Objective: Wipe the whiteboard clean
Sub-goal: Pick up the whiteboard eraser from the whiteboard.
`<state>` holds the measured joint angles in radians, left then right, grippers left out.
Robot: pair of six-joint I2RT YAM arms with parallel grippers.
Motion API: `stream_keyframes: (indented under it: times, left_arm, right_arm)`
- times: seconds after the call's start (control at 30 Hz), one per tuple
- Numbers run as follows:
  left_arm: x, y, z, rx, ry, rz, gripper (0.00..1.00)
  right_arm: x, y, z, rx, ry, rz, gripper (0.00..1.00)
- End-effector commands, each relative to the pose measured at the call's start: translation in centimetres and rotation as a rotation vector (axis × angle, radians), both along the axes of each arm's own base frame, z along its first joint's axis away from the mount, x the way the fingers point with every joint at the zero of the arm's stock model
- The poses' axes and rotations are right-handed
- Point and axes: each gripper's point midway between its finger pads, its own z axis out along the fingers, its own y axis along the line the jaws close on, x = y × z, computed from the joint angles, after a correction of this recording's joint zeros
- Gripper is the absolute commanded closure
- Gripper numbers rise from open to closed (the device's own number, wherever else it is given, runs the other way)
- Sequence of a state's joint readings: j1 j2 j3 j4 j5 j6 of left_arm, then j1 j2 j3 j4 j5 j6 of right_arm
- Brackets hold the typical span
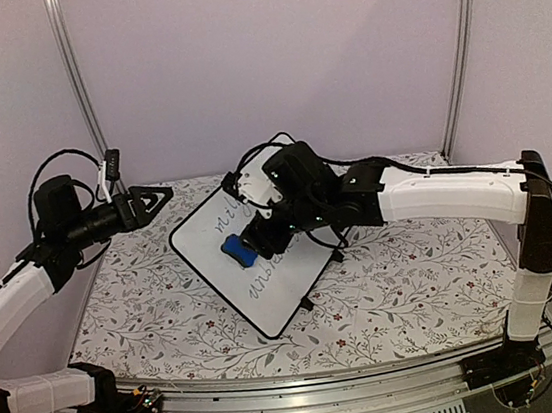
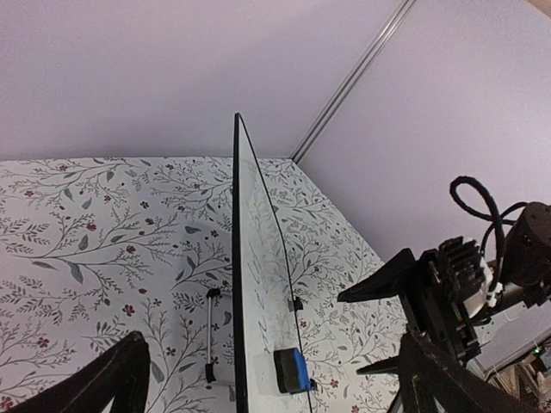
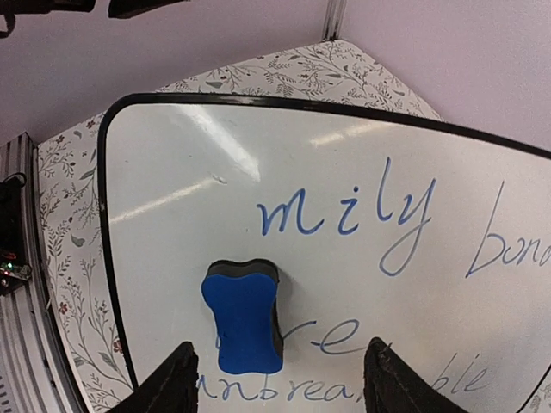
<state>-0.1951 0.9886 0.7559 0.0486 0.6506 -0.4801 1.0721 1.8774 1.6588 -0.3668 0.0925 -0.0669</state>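
Top view. The large flat white whiteboard (image 1: 204, 237) with a thin black rim fills mid-frame. A small blue foam eraser block (image 1: 238, 250) sits on it, just in front of the spread fingers of the black right gripper (image 1: 260, 237). The floral-patterned table cover (image 1: 406, 281) lies open at lower left and lower right. The black left gripper (image 1: 152, 198) hangs at upper left.

white whiteboard (image 3: 344, 172), blue eraser (image 3: 244, 318), floral tablecloth (image 1: 416, 280)
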Motion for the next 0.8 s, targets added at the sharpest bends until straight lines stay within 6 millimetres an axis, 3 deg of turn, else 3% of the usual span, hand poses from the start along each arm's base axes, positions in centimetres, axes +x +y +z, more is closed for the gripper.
stream_keyframes:
  times: [0.0,0.07,0.2,0.27,0.4,0.53,0.67,0.77]
  left_arm:
    - [0.3,0.2,0.0,-0.002,-0.005,-0.002,0.00]
    - [0.4,0.3,0.0,0.007,-0.009,0.005,0.00]
    - [0.4,0.6,0.1,0.012,-0.015,0.020,0.00]
    - [0.6,0.8,-0.2,0.018,-0.010,0.036,0.00]
    - [0.7,0.8,-0.1,0.023,-0.011,0.042,0.00]
    - [0.9,1.2,-0.5,0.038,-0.003,0.066,0.00]
    - [0.8,1.1,-0.3,0.036,-0.006,0.066,0.00]
    - [0.7,1.3,-0.1,0.039,-0.015,0.077,0.00]
  right_arm:
    - [-0.5,-1.3,-0.7,0.004,-0.018,0.019,0.15]
    - [0.0,-1.8,-0.6,-0.006,-0.050,0.001,0.02]
    - [1.1,-2.5,1.5,0.066,-0.132,-0.040,0.01]
    - [1.1,-3.4,3.2,0.146,-0.159,-0.076,0.01]
    - [0.5,-4.4,4.5,0.222,-0.191,-0.088,0.01]
    - [0.1,-4.2,4.2,0.228,-0.204,-0.045,0.01]
    - [-1.8,-3.2,4.0,0.255,-0.211,0.087,0.01]
    - [-1.7,-3.4,3.7,0.273,-0.221,0.074,0.01]
